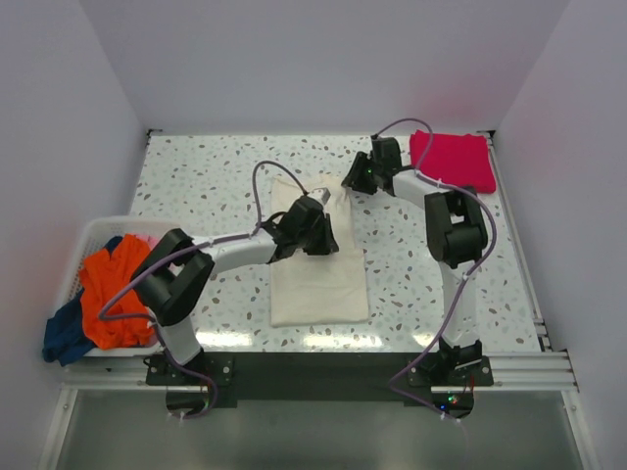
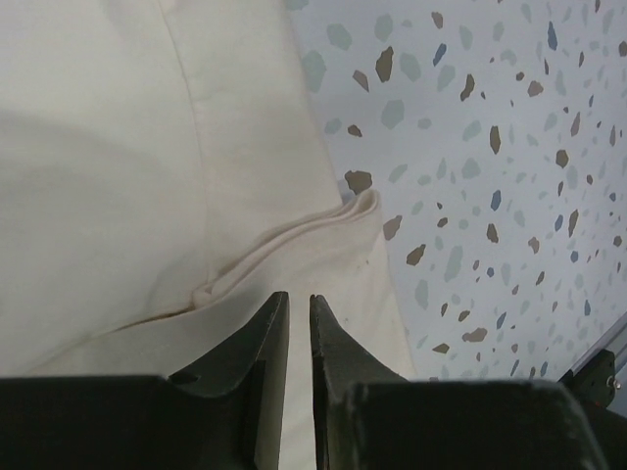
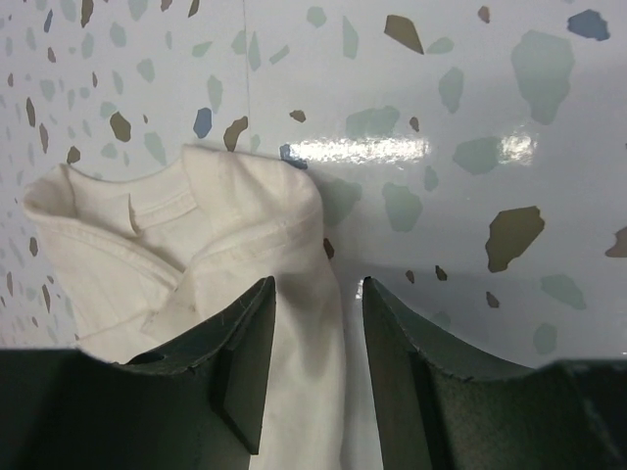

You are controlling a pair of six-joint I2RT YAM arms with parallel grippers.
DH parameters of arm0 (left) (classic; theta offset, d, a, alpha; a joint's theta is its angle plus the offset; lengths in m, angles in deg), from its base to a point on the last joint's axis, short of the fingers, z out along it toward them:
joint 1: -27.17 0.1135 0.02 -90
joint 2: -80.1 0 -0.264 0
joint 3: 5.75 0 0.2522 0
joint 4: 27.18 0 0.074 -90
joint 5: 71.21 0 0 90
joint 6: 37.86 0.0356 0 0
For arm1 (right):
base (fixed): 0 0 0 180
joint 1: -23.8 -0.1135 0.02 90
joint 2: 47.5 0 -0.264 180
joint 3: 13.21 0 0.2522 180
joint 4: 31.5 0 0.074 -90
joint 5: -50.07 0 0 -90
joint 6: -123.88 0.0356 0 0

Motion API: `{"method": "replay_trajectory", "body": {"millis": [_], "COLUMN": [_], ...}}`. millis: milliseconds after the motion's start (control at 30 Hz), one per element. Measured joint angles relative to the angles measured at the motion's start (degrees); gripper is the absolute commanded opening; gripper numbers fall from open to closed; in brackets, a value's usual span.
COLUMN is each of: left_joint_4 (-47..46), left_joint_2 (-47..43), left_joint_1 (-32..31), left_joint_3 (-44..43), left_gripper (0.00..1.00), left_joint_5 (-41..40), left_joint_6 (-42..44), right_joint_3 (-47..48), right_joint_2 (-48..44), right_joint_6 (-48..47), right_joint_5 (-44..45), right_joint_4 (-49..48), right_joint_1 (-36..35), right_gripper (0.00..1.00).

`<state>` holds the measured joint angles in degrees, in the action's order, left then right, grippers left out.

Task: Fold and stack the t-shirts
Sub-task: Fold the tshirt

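Top external view: cream shirt point(image 1: 318, 284) lies mid-desk point(image 1: 206, 176), narrowed to a long strip. Its long axis runs near-to-far, w/ the far end leaning a bit left. Left pincer point(image 1: 315, 233) sits over the strip's right side, approx halfway along. Right pincer point(image 1: 355, 178) is at the far right corner, by the neck end. Both arms work the far half; the near hem lies toward the bases, clear of either arm. Next fold prob. brings the far end back along that long axis, & the right arm is nearer the end that must travel.

Left wrist view: fingers point(image 2: 269, 328) are drawn nearly together, only a thin slit between. A layered fold edge point(image 2: 294, 235) lies just ahead of the tips. No cloth visibly pinched; whether the tips touch fabric, can't tell.

Right wrist view: jaws apart, straddling a bunched strip of cream cloth beside the collar point(image 3: 147, 211), not clamped.

Magenta shirt point(image 1: 453, 160) sits folded at the desk's far right corner, well apart from the cream one. Orange shirt point(image 1: 113, 284), blue shirt point(image 1: 67, 338) & pink shirt point(image 1: 147, 238) are heaped in the basket point(image 1: 93, 227) at left, blue hanging over its near corner.

Hidden: the left pincer covers the strip's middle from above, so the cloth there is unclear. Pink is mostly buried.
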<state>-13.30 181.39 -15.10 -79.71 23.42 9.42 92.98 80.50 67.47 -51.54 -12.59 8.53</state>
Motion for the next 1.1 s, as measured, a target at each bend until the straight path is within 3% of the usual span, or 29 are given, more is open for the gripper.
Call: {"method": "replay_trajectory", "body": {"millis": [133, 400, 533, 967, 1067, 1100], "left_joint_4": [2.1, 5.8, 5.9, 9.7, 11.1, 11.5], "left_joint_2": [0.2, 3.4, 3.9, 9.0, 10.9, 11.4], "left_joint_1": [-1.7, -1.8, -2.0, -1.9, -1.3, -1.1], "left_joint_3": [0.5, 0.8, 0.6, -7.2, -10.3, -11.1], "left_gripper": [0.16, 0.14, 0.13, 0.12, 0.13, 0.14], "left_joint_5": [-1.1, -2.5, -2.5, -1.9, -1.0, -0.7], "left_joint_6": [-0.2, -0.1, 0.3, 3.8, 4.9, 5.1], "right_joint_3": [0.6, 4.9, 7.7, 13.8, 15.9, 16.6], "right_joint_2": [0.7, 3.9, 5.1, 5.4, 5.8, 6.1], "right_joint_6": [-0.2, -0.9, -2.1, -8.3, -9.3, -9.6], "right_joint_5": [0.4, 2.4, 3.7, 12.2, 13.5, 13.8], "right_joint_4": [0.3, 1.8, 3.6, 9.2, 10.3, 10.9], "right_joint_1": [-0.7, -1.1, -1.6, -2.7, -2.7, -2.7], "right_gripper": [0.43, 0.2, 0.13, 0.13, 0.16, 0.22]}}
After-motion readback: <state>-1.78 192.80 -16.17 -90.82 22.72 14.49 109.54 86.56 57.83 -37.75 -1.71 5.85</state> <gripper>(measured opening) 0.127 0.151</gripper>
